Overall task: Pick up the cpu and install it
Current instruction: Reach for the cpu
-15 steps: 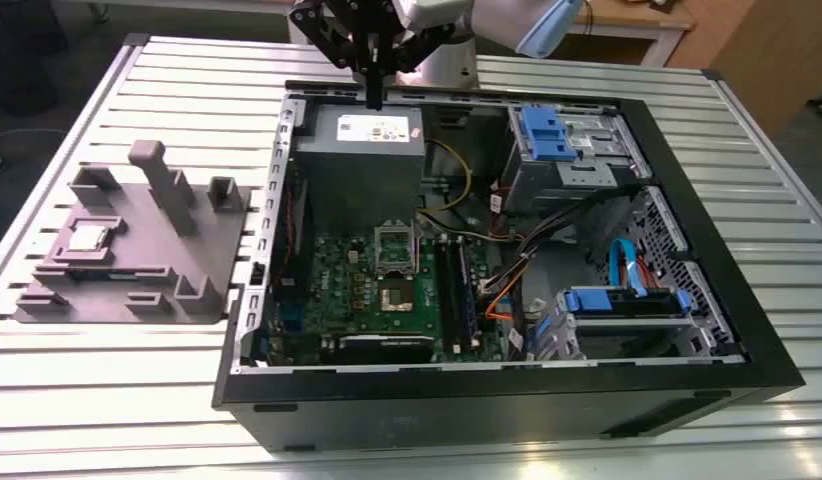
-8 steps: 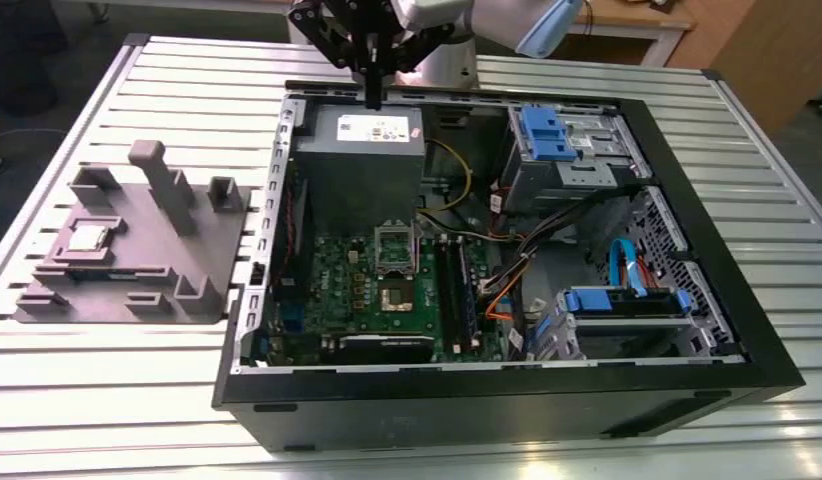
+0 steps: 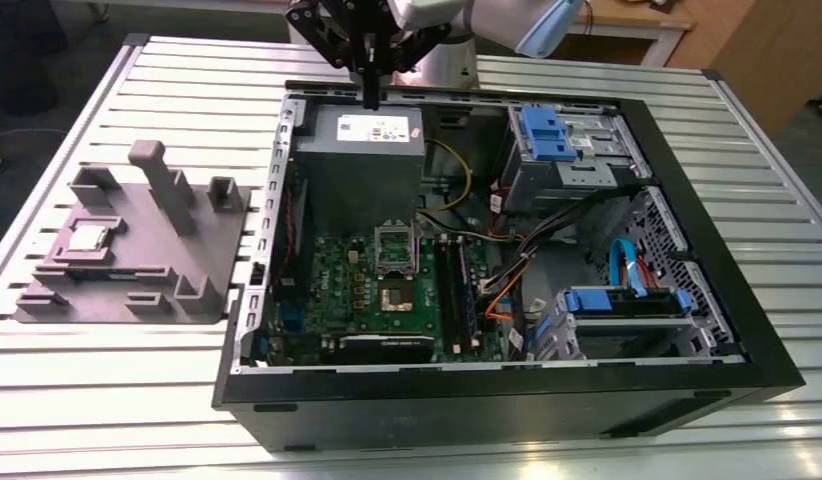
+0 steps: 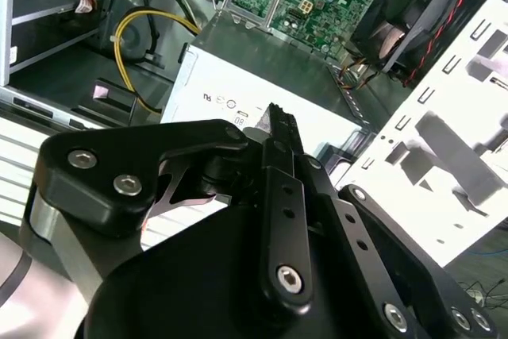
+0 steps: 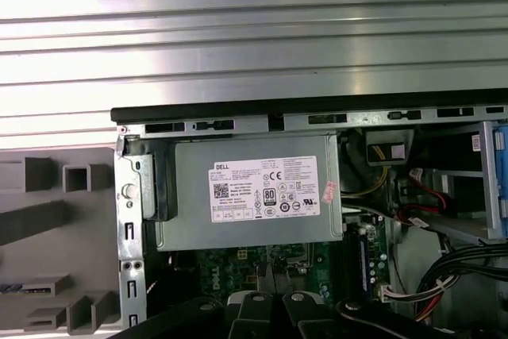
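Cpu: a small flat square with a shiny silver top and a thin pale rim is seen lying in a shallow recess of the grey holder, at the exterior view's left, well apart from the gripper.
Gripper: black, built of bolted link arms; it is seen at the upper middle of the exterior view, hanging over the far end of the open computer case, above the power supply.
Fingers: in the second wrist view they are seen pressed together into one narrow dark tip; nothing is held between them.
Cut off: the arm above the gripper is cropped by the exterior view's upper edge, and the holder is cropped by the frame edge in the first wrist view.
Holder: matte grey plastic, blocky, with upright posts and stepped ledges.
Power supply: a grey sheet-metal box with a white label.
Circuit board: green and densely studded; in the first wrist view most of it is cut off by the lower frame edge or hidden by the gripper.
Socket frame: a rectangular metal frame near the board's middle; it is raised.
Cable: a yellow loop is seen beside the power supply.
Tabletop: ribbed silver metal slats.
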`<state>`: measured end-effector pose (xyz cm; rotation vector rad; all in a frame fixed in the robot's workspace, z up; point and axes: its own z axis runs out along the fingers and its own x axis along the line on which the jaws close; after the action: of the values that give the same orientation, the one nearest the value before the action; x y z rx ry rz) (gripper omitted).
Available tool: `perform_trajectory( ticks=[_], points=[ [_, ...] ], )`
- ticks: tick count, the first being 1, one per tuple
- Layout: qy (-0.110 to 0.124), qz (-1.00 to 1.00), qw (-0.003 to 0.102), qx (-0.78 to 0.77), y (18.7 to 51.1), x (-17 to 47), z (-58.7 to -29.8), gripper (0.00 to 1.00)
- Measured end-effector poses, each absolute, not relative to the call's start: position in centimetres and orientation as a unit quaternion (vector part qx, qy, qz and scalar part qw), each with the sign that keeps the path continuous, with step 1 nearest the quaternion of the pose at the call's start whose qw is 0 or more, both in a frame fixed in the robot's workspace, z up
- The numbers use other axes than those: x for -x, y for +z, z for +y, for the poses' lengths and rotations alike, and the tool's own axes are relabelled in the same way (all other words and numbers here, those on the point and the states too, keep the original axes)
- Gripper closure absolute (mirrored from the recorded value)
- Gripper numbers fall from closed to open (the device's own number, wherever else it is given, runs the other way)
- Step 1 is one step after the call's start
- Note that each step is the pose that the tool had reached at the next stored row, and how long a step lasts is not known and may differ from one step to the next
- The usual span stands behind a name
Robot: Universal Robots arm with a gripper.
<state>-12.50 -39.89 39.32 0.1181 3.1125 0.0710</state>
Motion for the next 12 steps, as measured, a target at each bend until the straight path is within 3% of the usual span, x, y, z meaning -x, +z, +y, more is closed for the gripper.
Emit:
perform_trajectory(
  ticks=[12],
  points=[
    [0.023, 0.999, 0.013, -0.038, 39.2, 14.1, -39.9, 0.90]
  ],
)
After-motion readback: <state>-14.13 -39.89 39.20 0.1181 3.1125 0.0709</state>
